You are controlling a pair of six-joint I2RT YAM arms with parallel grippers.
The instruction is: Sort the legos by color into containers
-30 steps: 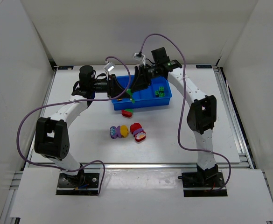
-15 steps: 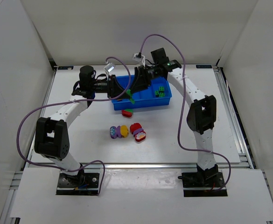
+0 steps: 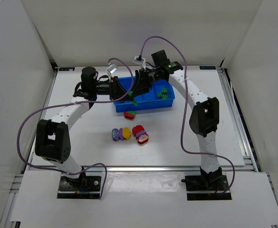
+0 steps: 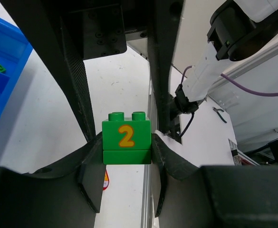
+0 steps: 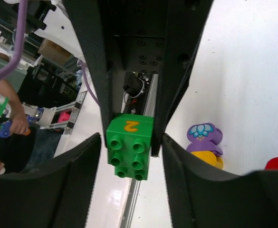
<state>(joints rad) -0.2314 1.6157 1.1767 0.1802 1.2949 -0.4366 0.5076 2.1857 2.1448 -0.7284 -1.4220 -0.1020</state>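
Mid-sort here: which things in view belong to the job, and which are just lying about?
Job: green brick in the left claw; right claw open around it; blue tray holding green bricks; on the table, a red-green brick, purple-yellow bricks, red bricks.
Lying about: purple cables; white walls.

White table [image 3: 169, 142]; perhaps a person's arm [image 5: 9, 115] beyond.
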